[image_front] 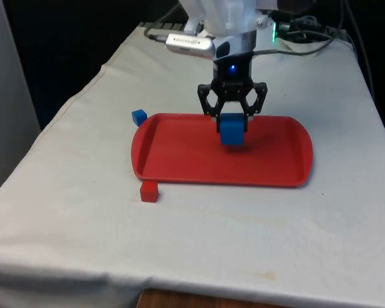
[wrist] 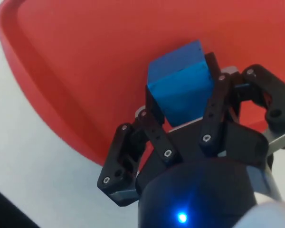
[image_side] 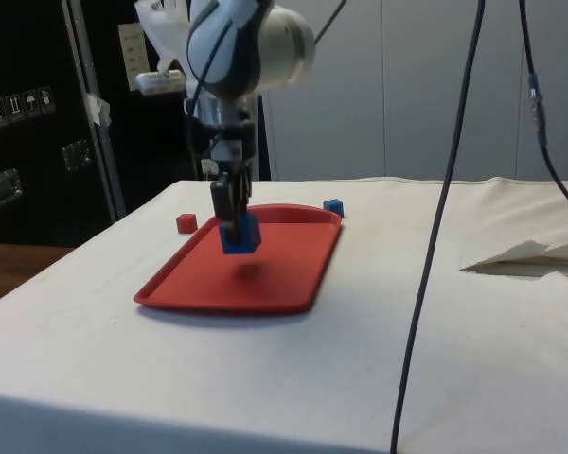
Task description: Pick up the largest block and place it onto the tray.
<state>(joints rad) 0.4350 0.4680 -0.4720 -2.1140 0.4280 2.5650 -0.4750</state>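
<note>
A large blue block hangs above the red tray, held between the fingers of my gripper, which is shut on it. From the side the blue block sits a little above the tray floor, casting a shadow beneath. In the wrist view the blue block is pinched between the black fingers over the tray's red surface.
A small blue block lies on the cloth by the tray's far corner at the front view's left. A small red block sits near the tray's near corner on that side. Cables lie behind the arm.
</note>
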